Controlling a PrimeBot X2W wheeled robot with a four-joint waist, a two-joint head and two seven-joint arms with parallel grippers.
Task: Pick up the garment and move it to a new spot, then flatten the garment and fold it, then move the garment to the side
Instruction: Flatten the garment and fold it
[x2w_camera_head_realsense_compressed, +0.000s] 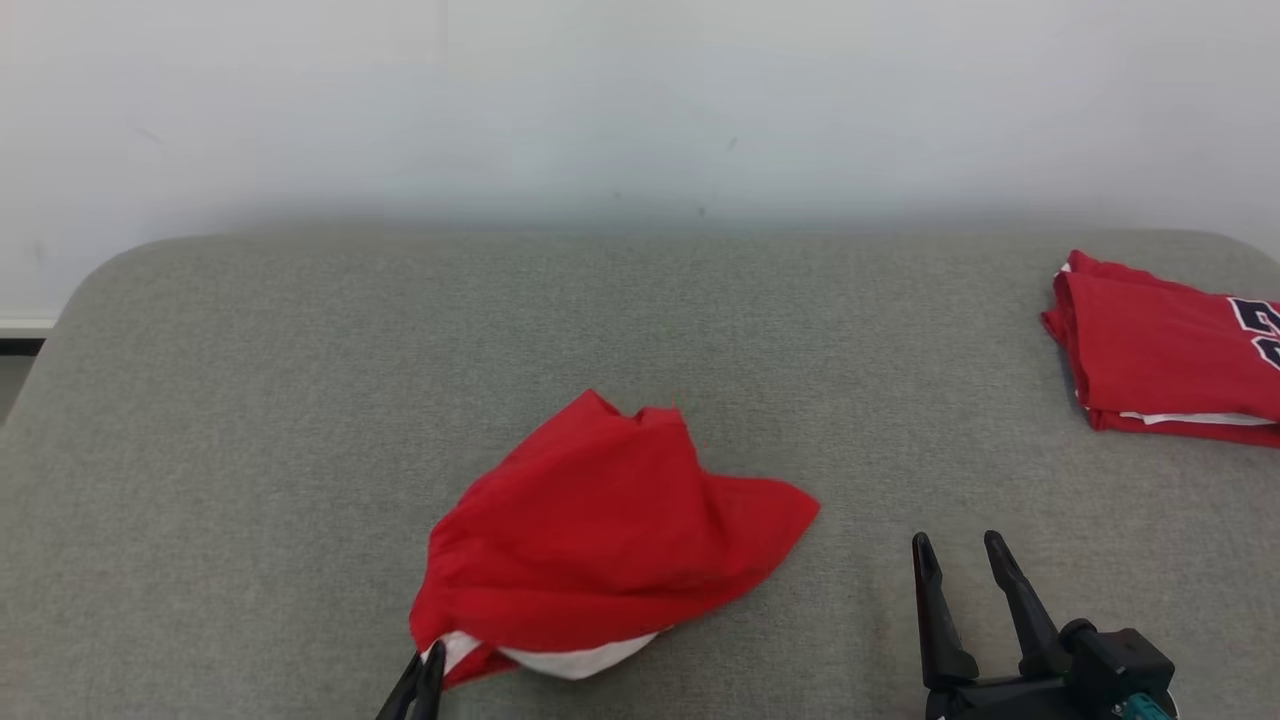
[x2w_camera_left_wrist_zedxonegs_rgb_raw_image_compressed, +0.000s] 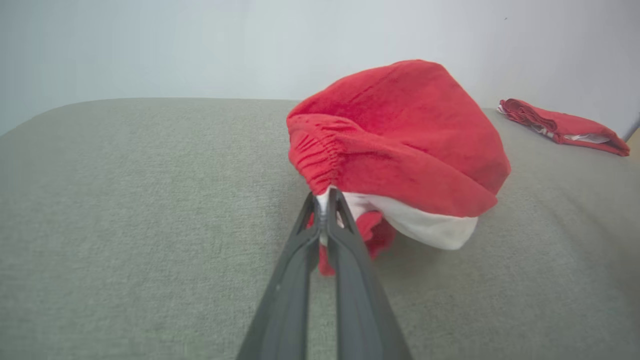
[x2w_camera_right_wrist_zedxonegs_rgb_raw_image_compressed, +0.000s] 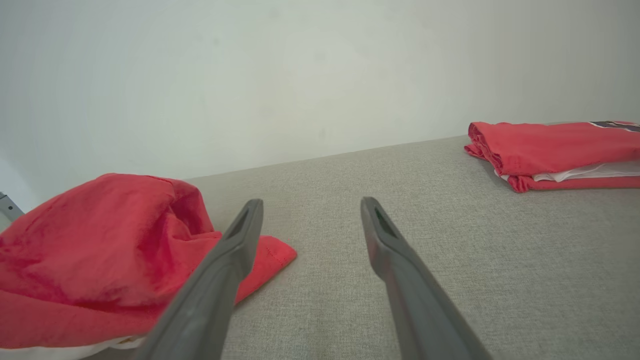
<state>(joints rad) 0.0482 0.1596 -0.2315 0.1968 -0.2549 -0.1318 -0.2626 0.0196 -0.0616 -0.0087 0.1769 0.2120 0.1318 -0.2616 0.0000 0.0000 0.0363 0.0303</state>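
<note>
In front of you a grey, fabric-covered desk with rounded far corners stands against a plain pale wall. The garment, a crumpled red soft-fabric sports shirt with a white panel showing along its underside, lies heaped near the desk's near edge, about midway along it and slightly to the left. Your left end effector is at the heap's near-left corner. Its two dark fingers are pressed together, pinching the shirt where the white fabric meets the red. In the left wrist view, a gathered red hem bulges just above the fingertips. Your right end effector is over the near right part of the desk, its jaws spread wide with nothing between them, just clear of the shirt's right-hand tip. A second red garment with dark lettering, folded flat with a white layer showing at its edge, rests at the desk's far right edge, well apart from the heap.
</note>
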